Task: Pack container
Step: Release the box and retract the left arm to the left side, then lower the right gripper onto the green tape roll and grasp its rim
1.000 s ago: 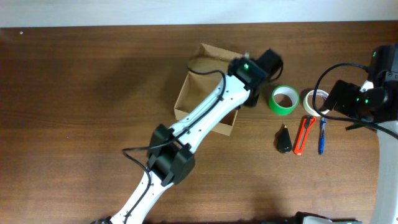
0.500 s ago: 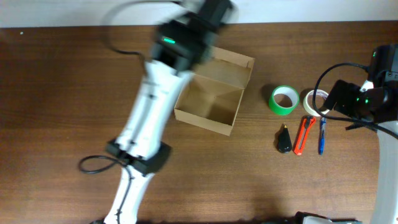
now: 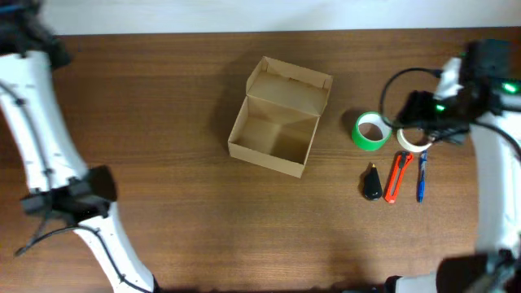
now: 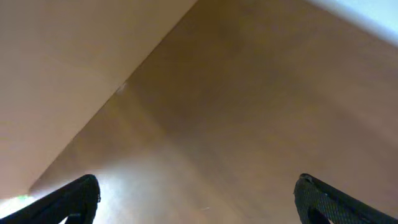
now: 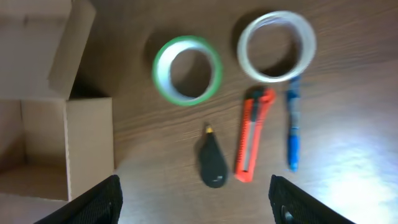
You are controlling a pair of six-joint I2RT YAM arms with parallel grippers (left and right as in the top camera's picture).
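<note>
The container (image 3: 277, 130) is an open tan cardboard box at mid-table, its flap lid standing up at the far side and its inside bare. It also shows at the left of the right wrist view as the container (image 5: 37, 130). My right gripper (image 5: 196, 199) is open, holds nothing, and hovers above the small items to the right of the box. Overhead, the right gripper (image 3: 422, 112) hangs over the tape rolls. My left gripper (image 4: 199, 199) is open wide over bare wood, far from the box. The left arm (image 3: 37, 155) stands at the table's far left.
Right of the box lie a green tape roll (image 3: 371, 131), a clear tape roll (image 3: 413, 140), an orange box cutter (image 3: 397, 176), a blue pen (image 3: 421, 177) and a small black object (image 3: 372, 182). The table's back edge meets a white wall.
The left arm swung off the box to the far left and its gripper opened wide. The right arm moved left over the tape rolls.
</note>
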